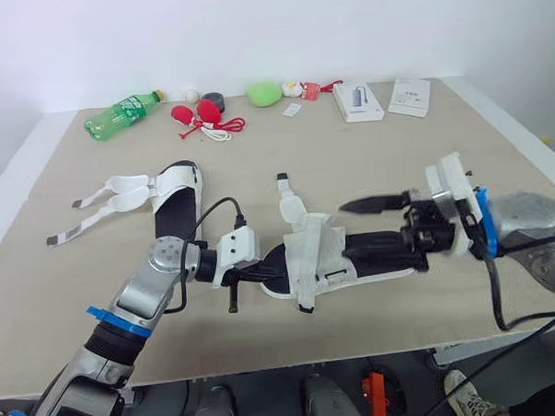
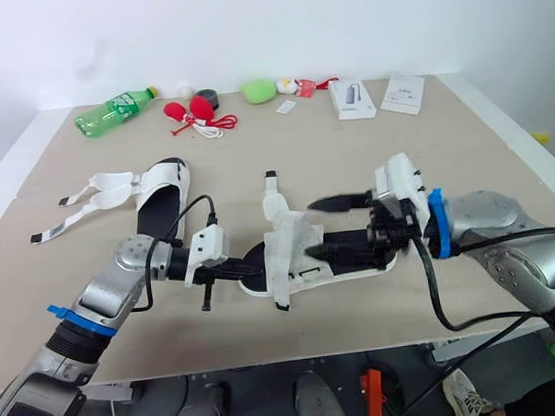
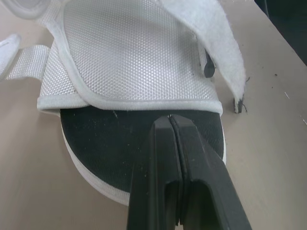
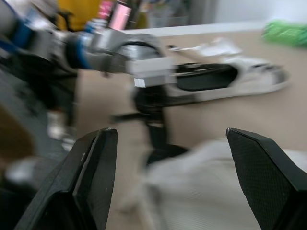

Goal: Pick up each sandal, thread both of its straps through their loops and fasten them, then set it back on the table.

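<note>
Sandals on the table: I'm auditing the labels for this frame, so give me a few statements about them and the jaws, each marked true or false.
1. The near sandal lies on the table between the two arms. True.
2. The right jaws are shut. False: they stand wide open, as the right wrist view shows.
3. The far sandal has both straps fastened. False: they lie loose, spread out on the table.
4. The left jaws are shut, over the near sandal's black insole. True.
5. A green bottle lies on its side near the table's far edge. True.
</note>
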Available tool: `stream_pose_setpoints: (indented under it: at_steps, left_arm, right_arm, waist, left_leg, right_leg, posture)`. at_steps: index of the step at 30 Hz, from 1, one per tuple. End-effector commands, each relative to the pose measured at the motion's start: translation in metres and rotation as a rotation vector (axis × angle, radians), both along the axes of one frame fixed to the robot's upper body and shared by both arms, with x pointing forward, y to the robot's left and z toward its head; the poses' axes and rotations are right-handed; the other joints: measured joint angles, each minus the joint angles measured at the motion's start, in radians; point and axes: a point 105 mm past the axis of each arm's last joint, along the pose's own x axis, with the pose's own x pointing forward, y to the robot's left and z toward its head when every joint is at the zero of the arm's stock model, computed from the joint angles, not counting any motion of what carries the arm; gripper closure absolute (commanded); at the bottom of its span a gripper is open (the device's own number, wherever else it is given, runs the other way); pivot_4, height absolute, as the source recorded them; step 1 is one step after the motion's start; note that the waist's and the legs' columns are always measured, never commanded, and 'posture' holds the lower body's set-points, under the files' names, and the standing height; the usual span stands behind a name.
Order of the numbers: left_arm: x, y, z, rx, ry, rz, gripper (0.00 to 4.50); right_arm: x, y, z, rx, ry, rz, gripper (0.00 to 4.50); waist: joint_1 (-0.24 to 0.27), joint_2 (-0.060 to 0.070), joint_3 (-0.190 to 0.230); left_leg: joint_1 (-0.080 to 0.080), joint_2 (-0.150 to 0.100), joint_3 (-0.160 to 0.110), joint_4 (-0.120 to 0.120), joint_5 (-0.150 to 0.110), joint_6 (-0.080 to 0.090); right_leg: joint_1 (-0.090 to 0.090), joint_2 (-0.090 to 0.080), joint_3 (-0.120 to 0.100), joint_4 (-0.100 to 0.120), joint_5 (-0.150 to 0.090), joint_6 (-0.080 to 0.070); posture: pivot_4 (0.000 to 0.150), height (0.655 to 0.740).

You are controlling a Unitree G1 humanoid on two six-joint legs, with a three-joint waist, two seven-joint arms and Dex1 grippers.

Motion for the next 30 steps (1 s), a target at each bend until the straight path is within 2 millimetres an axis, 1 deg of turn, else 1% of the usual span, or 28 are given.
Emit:
stream_pose_setpoints:
  at_steps: [1,2,4,6,8,13,19,20,21,22,25,27,28,30]
  left_arm:
    - [0.002,0.003,0.005,0.002,-0.018,0.002,4.5]
    - [0.003,0.003,0.006,0.002,-0.018,0.001,4.5]
    - [0.003,0.003,0.006,0.002,-0.016,0.002,4.5]
    - [0.002,0.003,0.006,0.002,-0.015,0.001,4.5]
    - [0.002,0.002,0.006,0.002,-0.015,0.0,4.5]
    - [0.002,0.001,0.006,-0.001,-0.012,0.0,4.5]
    - [0.003,-0.001,0.006,-0.003,-0.013,-0.001,4.5]
    - [0.003,-0.001,0.006,-0.004,-0.013,-0.001,4.5]
    - [0.003,-0.001,0.006,-0.005,-0.013,0.0,4.5]
    - [0.003,-0.001,0.006,-0.006,-0.014,0.001,4.5]
    - [0.004,-0.001,0.006,-0.009,-0.015,0.003,4.5]
    - [0.004,-0.001,0.006,-0.011,-0.014,0.005,4.5]
    - [0.003,-0.001,0.006,-0.012,-0.014,0.006,4.5]
    - [0.003,-0.001,0.006,-0.012,-0.014,0.008,4.5]
  right_arm:
    - [-0.017,0.009,-0.033,-0.051,0.162,-0.006,0.6]
    - [-0.021,0.01,-0.043,-0.071,0.177,-0.007,0.6]
    - [-0.018,0.012,-0.062,-0.113,0.182,-0.059,0.6]
    - [-0.008,0.011,-0.071,-0.124,0.191,-0.13,0.6]
    - [-0.003,0.011,-0.076,-0.142,0.196,-0.162,0.6]
    - [-0.006,0.017,-0.078,-0.137,0.225,-0.172,0.6]
    - [0.005,0.019,-0.072,-0.092,0.274,-0.218,0.6]
    - [0.007,0.019,-0.072,-0.09,0.285,-0.228,1.12]
    - [0.007,0.019,-0.076,-0.105,0.3,-0.233,1.44]
    - [0.007,0.02,-0.079,-0.12,0.309,-0.233,1.88]
    - [0.007,0.02,-0.088,-0.148,0.323,-0.245,3.31]
    - [0.007,0.021,-0.091,-0.15,0.345,-0.249,4.36]
    - [0.006,0.021,-0.092,-0.153,0.355,-0.247,4.44]
    - [0.006,0.021,-0.093,-0.152,0.369,-0.249,4.44]
  waist:
    - [0.001,0.0,0.0]
    - [0.001,-0.001,0.0]
    - [0.0,-0.001,0.0]
    - [-0.001,-0.001,0.0]
    - [0.0,-0.001,0.0]
    - [0.0,-0.002,0.0]
    - [-0.001,-0.003,0.0]
    - [-0.001,-0.003,0.0]
    - [-0.001,-0.003,0.0]
    - [-0.001,-0.003,0.0]
    - [0.0,-0.003,0.0]
    - [0.0,-0.003,0.0]
    - [0.0,-0.003,0.0]
    - [0.0,-0.003,0.0]
  left_leg:
    - [0.0,0.0,0.0,0.0,0.0,0.0]
    - [-0.001,0.0,0.0,0.001,0.0,0.0]
    - [-0.003,0.0,0.002,0.001,0.0,0.0]
    - [-0.002,0.0,0.004,0.001,0.0,0.0]
    - [-0.002,0.0,0.005,0.003,0.0,0.0]
    - [-0.003,0.0,0.006,0.005,0.0,0.0]
    - [-0.003,0.0,0.006,0.005,0.0,0.0]
    - [-0.003,0.0,0.006,0.005,0.0,0.0]
    - [-0.003,0.0,0.006,0.005,0.0,0.0]
    - [-0.003,0.0,0.006,0.005,0.0,0.0]
    - [-0.003,0.0,0.006,0.005,0.0,0.0]
    - [-0.004,0.0,0.006,0.005,0.0,0.0]
    - [-0.004,0.0,0.006,0.005,0.0,0.0]
    - [-0.003,0.0,0.006,0.005,0.0,0.0]
  right_leg:
    - [0.0,0.0,0.0,0.0,0.0,0.0]
    - [-0.001,0.0,0.0,0.0,0.0,0.0]
    - [-0.003,0.0,0.002,0.0,0.001,0.001]
    - [-0.003,0.001,0.004,0.0,0.001,0.002]
    - [-0.003,0.001,0.005,0.0,0.002,0.004]
    - [-0.003,0.001,0.007,0.0,0.003,0.005]
    - [-0.003,0.002,0.008,0.0,0.003,0.005]
    - [-0.003,0.002,0.008,0.0,0.003,0.005]
    - [-0.003,0.002,0.008,0.0,0.003,0.005]
    - [-0.003,0.002,0.008,0.0,0.003,0.005]
    - [-0.003,0.003,0.008,0.0,0.003,0.005]
    - [-0.004,0.003,0.008,0.0,0.003,0.005]
    - [-0.004,0.003,0.008,0.0,0.003,0.005]
    - [-0.003,0.003,0.008,0.0,0.003,0.005]
  posture:
    - [0.15,0.74]
    - [0.15,0.74]
    - [0.15,0.74]
    - [0.15,0.74]
    - [0.15,0.74]
    - [0.15,0.74]
    - [0.15,0.74]
    - [0.15,0.74]
    - [0.15,0.74]
    - [0.15,0.74]
    - [0.15,0.74]
    - [0.15,0.74]
    - [0.15,0.74]
    - [0.15,0.74]
